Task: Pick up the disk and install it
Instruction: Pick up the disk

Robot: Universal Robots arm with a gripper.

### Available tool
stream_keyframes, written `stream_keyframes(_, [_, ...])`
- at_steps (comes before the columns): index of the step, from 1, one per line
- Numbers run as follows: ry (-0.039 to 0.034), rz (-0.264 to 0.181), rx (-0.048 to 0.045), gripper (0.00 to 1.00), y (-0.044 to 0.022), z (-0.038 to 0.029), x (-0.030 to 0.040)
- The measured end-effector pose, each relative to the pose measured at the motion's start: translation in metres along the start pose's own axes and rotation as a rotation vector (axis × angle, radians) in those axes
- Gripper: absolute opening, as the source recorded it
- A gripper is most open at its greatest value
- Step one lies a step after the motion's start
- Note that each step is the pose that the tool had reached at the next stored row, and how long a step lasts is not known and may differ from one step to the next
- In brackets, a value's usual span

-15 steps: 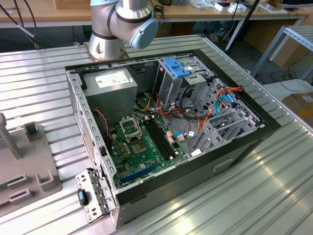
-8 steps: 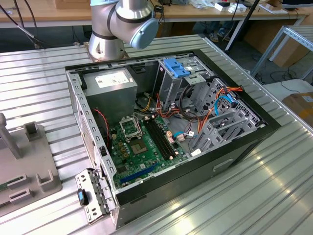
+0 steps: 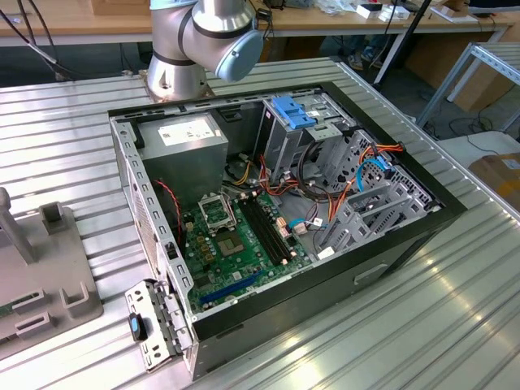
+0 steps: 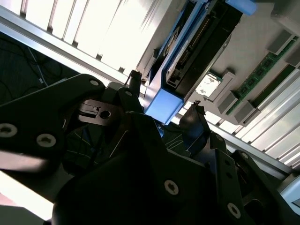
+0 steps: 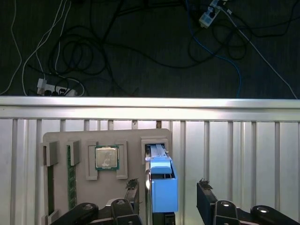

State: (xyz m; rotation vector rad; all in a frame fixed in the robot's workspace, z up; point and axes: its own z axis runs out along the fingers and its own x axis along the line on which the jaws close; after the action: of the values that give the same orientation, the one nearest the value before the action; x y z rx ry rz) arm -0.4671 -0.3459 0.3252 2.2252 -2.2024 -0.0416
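Gripper (image 5: 168,185) open and empty, straddling the upright disk (image 5: 161,193) in its tray (image 5: 61,140); I'd centre before closing, it sits off-centre between the jaws.

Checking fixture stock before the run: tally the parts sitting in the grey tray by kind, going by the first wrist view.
disk: 1
processor chip: 1
memory sticks: 2 (one lies in shadow)
Total: 4
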Motion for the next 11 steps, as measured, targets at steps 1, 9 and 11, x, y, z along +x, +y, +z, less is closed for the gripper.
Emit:
stream_keyframes(1, [0.0, 0.0, 0.0, 0.6, 0.0, 0.0001, 0.0])
stream_keyframes(9, [-0.0038, 0.0, 0.0004, 0.6, 0.0005, 0.0037, 0.0])
stream_keyframes(11, [-0.0084, -0.001, 0.0023, 0.6, 0.0009, 0.0041, 0.0001])
